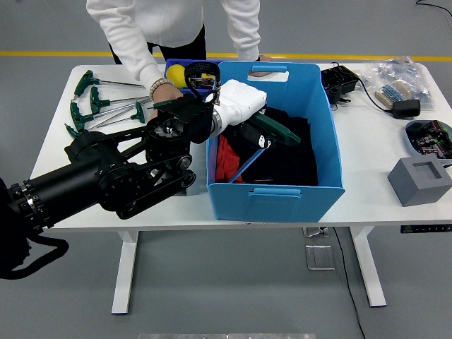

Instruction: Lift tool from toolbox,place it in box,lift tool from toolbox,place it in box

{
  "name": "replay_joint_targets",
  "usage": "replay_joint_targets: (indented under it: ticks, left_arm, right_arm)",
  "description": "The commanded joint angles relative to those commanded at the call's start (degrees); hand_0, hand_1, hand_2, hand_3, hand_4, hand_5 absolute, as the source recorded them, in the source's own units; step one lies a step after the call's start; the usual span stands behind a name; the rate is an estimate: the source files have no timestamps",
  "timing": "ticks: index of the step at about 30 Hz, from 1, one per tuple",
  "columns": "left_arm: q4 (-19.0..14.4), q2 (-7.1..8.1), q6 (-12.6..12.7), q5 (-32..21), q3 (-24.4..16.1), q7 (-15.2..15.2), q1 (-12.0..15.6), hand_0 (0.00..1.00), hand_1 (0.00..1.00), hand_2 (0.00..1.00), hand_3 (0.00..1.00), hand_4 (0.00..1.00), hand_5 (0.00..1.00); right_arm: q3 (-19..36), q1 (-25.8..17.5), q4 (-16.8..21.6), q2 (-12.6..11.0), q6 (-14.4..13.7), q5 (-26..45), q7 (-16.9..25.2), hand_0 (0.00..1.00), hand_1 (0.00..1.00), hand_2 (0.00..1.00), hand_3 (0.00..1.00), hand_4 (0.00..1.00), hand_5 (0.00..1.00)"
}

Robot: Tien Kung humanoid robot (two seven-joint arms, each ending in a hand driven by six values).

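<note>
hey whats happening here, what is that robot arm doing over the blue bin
The robot's left hand reaches into the blue box, gripping a green-handled tool with a metal shaft angled down over the dark contents. A person stands at the far side, one hand by the small toolbox, the other at the box's far rim. More green-handled tools lie on the white table. The right arm is out of view.

Your left arm (106, 180) reaches in from the left, its white hand (244, 113) curled closed around a tool, wrist angled downward.
</note>
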Motion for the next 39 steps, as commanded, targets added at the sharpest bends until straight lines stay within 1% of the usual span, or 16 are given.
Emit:
replay_joint_targets:
  ticks: [3,4,7,9,10,15,16,21,22,27,28,30,33,35,37,39]
  left_arm:
    - [1.55,-0.64,0.25,-0.39,0.72,-0.51,-0.65,0.215,0.110,0.110,0.241,0.937,0.635]
    - [2.16,-0.90,0.65,-0.57,0.90,-0.77,-0.86,0.217,0.132,0.138,0.270,0.940,0.631]
    - [4.06,-1.57,2.05,-1.27,1.12,-1.56,-1.48,0.217,0.132,0.138,0.270,0.940,0.631]
    - [5.76,-2.06,3.20,-1.69,1.19,-2.04,-2.13,0.217,0.132,0.138,0.270,0.940,0.631]
    - [6.68,-2.31,3.74,-1.87,1.20,-2.27,-2.52,0.230,0.179,0.183,0.340,0.942,0.632]
    - [11.66,-2.60,6.28,-3.35,0.63,-3.37,-4.72,0.230,0.179,0.183,0.340,0.942,0.632]
    - [12.50,-2.60,6.94,-3.65,0.51,-3.62,-5.11,0.332,0.355,0.349,0.532,0.936,0.626]
    - [15.83,-2.60,8.93,-3.71,0.08,-4.23,-6.63,0.332,0.355,0.349,0.532,0.936,0.626]
    - [16.00,-2.60,9.23,-3.45,-0.11,-4.29,-6.81,0.462,0.575,0.640,0.692,0.926,0.613]
    - [13.92,-2.60,10.18,-0.22,-2.86,-4.16,-6.41,0.462,0.575,0.640,0.692,0.926,0.613]
    - [13.11,-2.51,10.35,0.27,-3.48,-4.01,-6.08,0.494,0.614,0.686,0.692,0.921,0.607]
    - [11.43,-1.76,10.87,0.56,-4.29,-3.46,-5.16,0.494,0.614,0.686,0.692,0.921,0.607]
    - [6.69,1.00,11.80,1.65,-5.53,-2.68,-2.75,0.494,0.614,0.686,0.692,0.921,0.607]
    - [2.82,3.22,11.37,3.07,-6.25,-1.47,-0.92,0.509,0.646,0.722,0.689,0.923,0.610]
    - [-1.17,4.98,10.35,5.04,-6.97,0.74,0.80,0.509,0.646,0.722,0.689,0.923,0.610]
    - [-3.88,5.84,9.71,6.31,-7.31,3.47,2.28,0.509,0.646,0.722,0.689,0.923,0.610]
  right_arm:
    - [-0.24,0.21,0.00,-0.01,0.00,-0.02,-0.02,0.659,0.610,0.720,0.560,0.813,0.621]
    - [-0.33,0.28,0.00,-0.03,0.02,-0.09,-0.05,0.657,0.609,0.718,0.560,0.813,0.620]
    - [-0.72,0.46,0.00,-0.06,0.02,0.16,0.00,0.657,0.609,0.718,0.560,0.813,0.620]
    - [-1.18,0.72,0.00,-0.09,0.01,0.43,0.06,0.657,0.609,0.718,0.560,0.813,0.620]
    - [-1.53,0.86,0.00,-0.14,0.02,0.61,0.10,0.657,0.610,0.718,0.559,0.812,0.620]
    - [-2.91,1.49,0.00,-0.32,0.05,1.43,0.32,0.657,0.610,0.718,0.559,0.812,0.620]
    - [-3.11,1.59,0.00,-0.34,0.02,1.62,0.38,0.658,0.609,0.717,0.559,0.811,0.619]
    - [-3.73,2.03,0.00,-0.46,-0.05,2.10,0.56,0.658,0.609,0.717,0.559,0.811,0.619]
    - [-3.84,2.05,0.00,-0.48,-0.06,2.24,0.61,0.658,0.607,0.716,0.559,0.811,0.619]
    - [-2.99,1.72,0.00,-0.43,-0.23,1.96,0.65,0.658,0.607,0.716,0.559,0.811,0.619]
    - [-2.73,1.61,0.00,-0.40,-0.24,1.81,0.62,0.655,0.601,0.715,0.558,0.809,0.619]
    - [-1.76,1.31,0.00,-0.33,-0.19,0.95,0.45,0.655,0.601,0.715,0.558,0.809,0.619]
    - [0.18,0.81,0.00,-0.13,-0.18,-0.63,0.20,0.655,0.601,0.715,0.558,0.809,0.619]
    - [2.12,0.28,0.00,0.07,-0.27,-1.61,-0.01,0.655,0.599,0.713,0.558,0.809,0.615]
    - [3.14,-0.25,0.00,0.22,-0.27,-2.25,-0.08,0.655,0.599,0.713,0.558,0.809,0.615]
    - [3.72,-0.69,0.00,0.36,-0.24,-2.68,-0.19,0.655,0.599,0.713,0.558,0.809,0.615]
